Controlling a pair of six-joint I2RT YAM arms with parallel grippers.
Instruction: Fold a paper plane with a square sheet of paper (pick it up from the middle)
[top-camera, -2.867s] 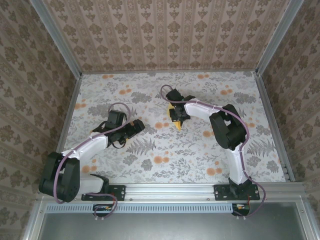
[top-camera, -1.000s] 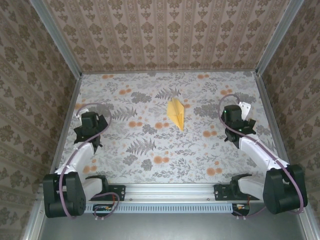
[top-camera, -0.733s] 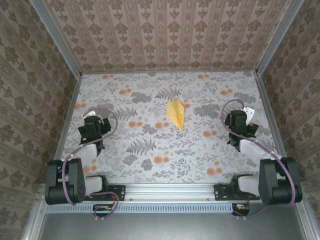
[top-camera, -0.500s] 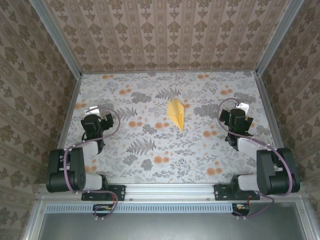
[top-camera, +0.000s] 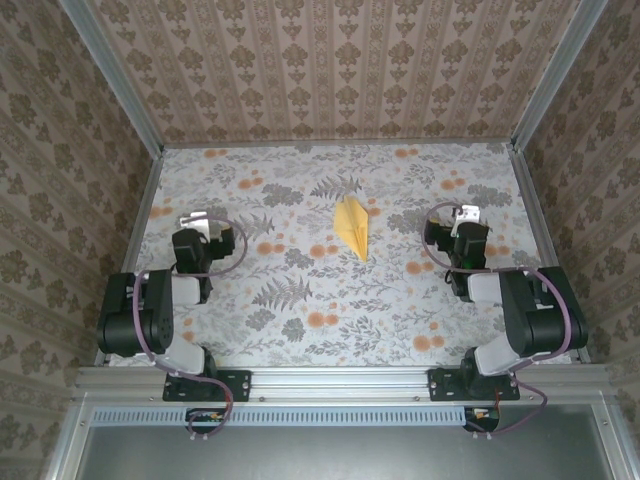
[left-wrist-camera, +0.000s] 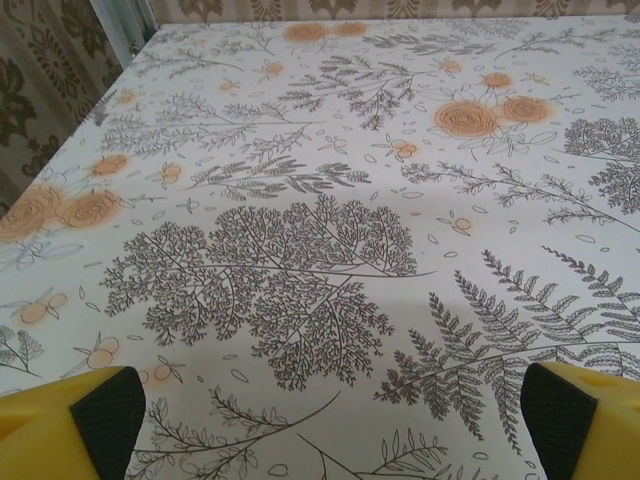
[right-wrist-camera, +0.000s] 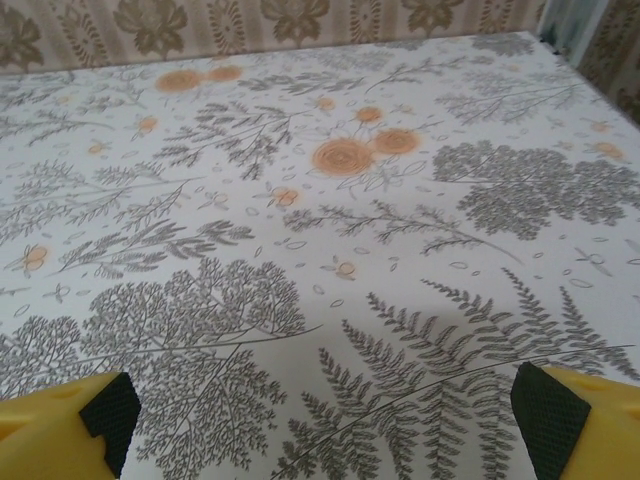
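paper plane (top-camera: 352, 227): flat on the table (top-camera: 300, 320), about mid-width, tip toward the arms, well apart from both
handling: likely very light, thin, crushes easily; may slide, folds may spring open
hold: judge the layered centre fold, mid-body, gentle pinch
left jaws: wide, empty, over bare table
right jaws: wide, empty

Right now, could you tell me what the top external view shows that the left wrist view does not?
Top external adds the slim pale-yellow folded paper plane, lying free mid-table, and the black-and-white left arm and right arm at the sides. Left wrist adds a close look at its yellow fingers with black pads, jaws wide open. Both share the grey-and-orange floral table.
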